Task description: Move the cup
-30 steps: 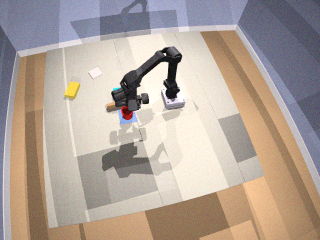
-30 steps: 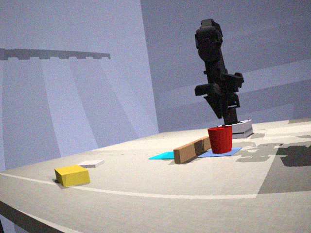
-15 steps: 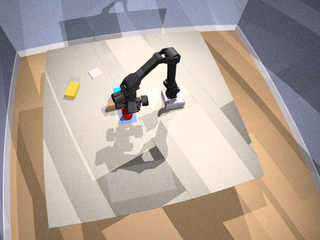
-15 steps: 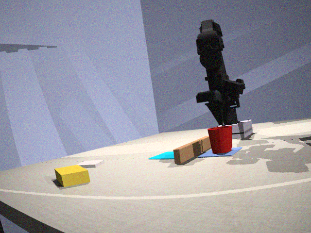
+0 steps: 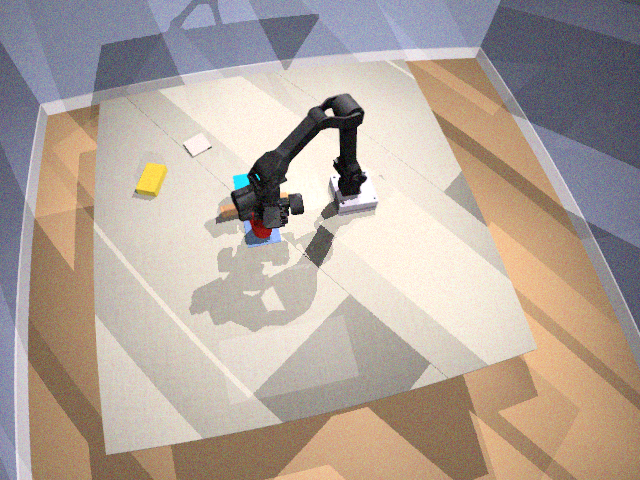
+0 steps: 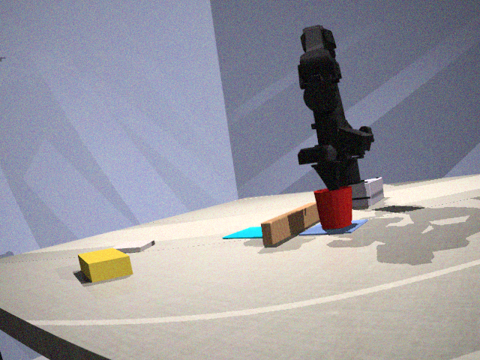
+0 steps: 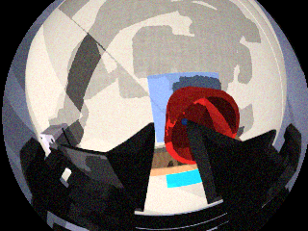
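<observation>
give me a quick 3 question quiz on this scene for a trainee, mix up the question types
1. True or false: the wooden bar lies between the cyan pad and the blue pad.
2. What does the red cup stand on? A the blue pad; B the cyan pad; C the wooden bar.
3. In a few words: is the tool clamped on the cup?

Key
1. True.
2. A.
3. No. It is down at the cup's rim with one finger over the mouth and the other outside, but a gap shows between them and nothing is pinched.
</observation>
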`<state>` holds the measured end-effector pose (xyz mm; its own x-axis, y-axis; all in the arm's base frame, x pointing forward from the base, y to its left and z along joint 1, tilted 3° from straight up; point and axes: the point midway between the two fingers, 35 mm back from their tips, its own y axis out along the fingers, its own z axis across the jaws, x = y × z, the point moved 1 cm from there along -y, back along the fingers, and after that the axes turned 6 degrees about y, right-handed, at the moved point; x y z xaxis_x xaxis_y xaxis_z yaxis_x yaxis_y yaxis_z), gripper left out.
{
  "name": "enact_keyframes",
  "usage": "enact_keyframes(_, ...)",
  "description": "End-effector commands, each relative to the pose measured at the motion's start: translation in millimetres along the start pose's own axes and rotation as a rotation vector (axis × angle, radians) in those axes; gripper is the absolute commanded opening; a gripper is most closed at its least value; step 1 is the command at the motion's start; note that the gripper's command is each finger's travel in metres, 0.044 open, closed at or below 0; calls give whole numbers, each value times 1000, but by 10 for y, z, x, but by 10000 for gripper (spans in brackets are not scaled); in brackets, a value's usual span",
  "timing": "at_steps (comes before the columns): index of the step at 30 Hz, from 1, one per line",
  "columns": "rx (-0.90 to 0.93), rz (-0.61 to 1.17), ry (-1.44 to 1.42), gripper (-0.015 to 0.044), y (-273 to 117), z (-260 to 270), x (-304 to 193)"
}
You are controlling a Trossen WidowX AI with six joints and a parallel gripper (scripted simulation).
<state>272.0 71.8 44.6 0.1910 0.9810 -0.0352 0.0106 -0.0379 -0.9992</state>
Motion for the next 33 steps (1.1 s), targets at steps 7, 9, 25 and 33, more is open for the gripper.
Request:
enact_keyframes(7, 0, 4, -5, 148, 160, 18, -16)
enact_keyframes(9, 0, 4, -5, 148, 189, 22, -18)
enact_keyframes(25, 2, 1, 0, 61, 179, 22, -12)
enact_keyframes(33, 2, 1, 0, 8, 179, 22, -12)
